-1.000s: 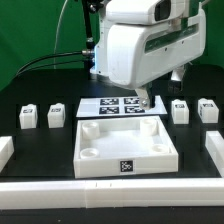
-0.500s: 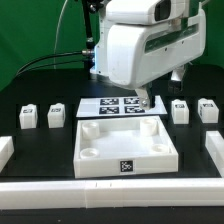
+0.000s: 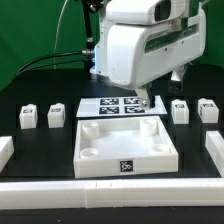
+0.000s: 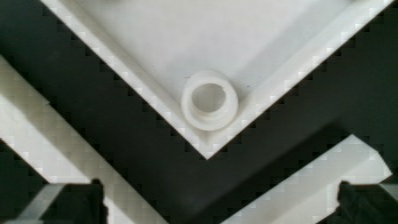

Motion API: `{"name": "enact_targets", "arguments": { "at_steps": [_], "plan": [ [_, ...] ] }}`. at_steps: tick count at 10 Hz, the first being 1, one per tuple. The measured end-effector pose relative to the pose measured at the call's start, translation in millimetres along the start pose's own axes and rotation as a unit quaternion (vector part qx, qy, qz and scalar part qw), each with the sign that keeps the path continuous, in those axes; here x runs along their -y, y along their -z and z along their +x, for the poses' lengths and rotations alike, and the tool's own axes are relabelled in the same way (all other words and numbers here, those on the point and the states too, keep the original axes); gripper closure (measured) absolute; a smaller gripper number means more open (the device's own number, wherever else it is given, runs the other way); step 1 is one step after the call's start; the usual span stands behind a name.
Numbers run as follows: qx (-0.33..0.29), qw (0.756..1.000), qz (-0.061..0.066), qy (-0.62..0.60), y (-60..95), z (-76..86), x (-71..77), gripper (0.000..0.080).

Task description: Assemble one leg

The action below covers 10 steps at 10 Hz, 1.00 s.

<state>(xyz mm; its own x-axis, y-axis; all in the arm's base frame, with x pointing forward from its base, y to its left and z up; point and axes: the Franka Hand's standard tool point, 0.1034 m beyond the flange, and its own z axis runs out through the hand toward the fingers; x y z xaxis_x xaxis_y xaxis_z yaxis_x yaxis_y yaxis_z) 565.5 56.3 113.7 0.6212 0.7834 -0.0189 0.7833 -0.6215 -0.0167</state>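
Claw [image 3: 143, 104] hangs by the panel's [image 3: 125, 150] near right corner socket, fingers apart, empty; four legs on bench [image 3: 40, 150], pair [image 3: 57, 114] at exterior view's left, pair [image 3: 180, 111] at its right; likely pre-pick; next: move to nearest leg, descend, clamp.

light: bright, even, seemingly from above | exterior: fairly sharp but coarse; white arm housing [image 3: 150, 45] and white panel [image 3: 125, 150] glare nearly blown-out against the black counter [image 3: 40, 150]; soft grey shadows inside the panel's walls | wrist: soft focus, socket ring [image 4: 212, 100] hazy; hand [image 4: 205, 205] fingertips [image 4: 50, 203] dark, blurred
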Motion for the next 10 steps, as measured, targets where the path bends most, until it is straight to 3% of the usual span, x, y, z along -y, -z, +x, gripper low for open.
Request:
{"name": "enact_targets", "arguments": {
  "at_steps": [4, 5, 6, 7, 9, 10],
  "plan": [
    [0.0, 1.0, 0.0, 0.0, -0.2, 0.0, 0.0, 0.015],
    [-0.007, 0.999, -0.007, 0.031, -3.1, -4.3, -3.0, 0.015],
    [-0.012, 0.998, -0.013, 0.055, -13.1, -22.3, -3.1, 0.015],
    [-0.009, 0.997, -0.01, 0.07, -18.2, -35.8, 4.4, 0.015],
    [-0.01, 0.988, -0.016, 0.151, -24.2, -63.4, 21.2, 0.015],
    [-0.004, 0.981, -0.007, 0.193, -30.5, -78.2, 29.2, 0.015]
  ]
}}
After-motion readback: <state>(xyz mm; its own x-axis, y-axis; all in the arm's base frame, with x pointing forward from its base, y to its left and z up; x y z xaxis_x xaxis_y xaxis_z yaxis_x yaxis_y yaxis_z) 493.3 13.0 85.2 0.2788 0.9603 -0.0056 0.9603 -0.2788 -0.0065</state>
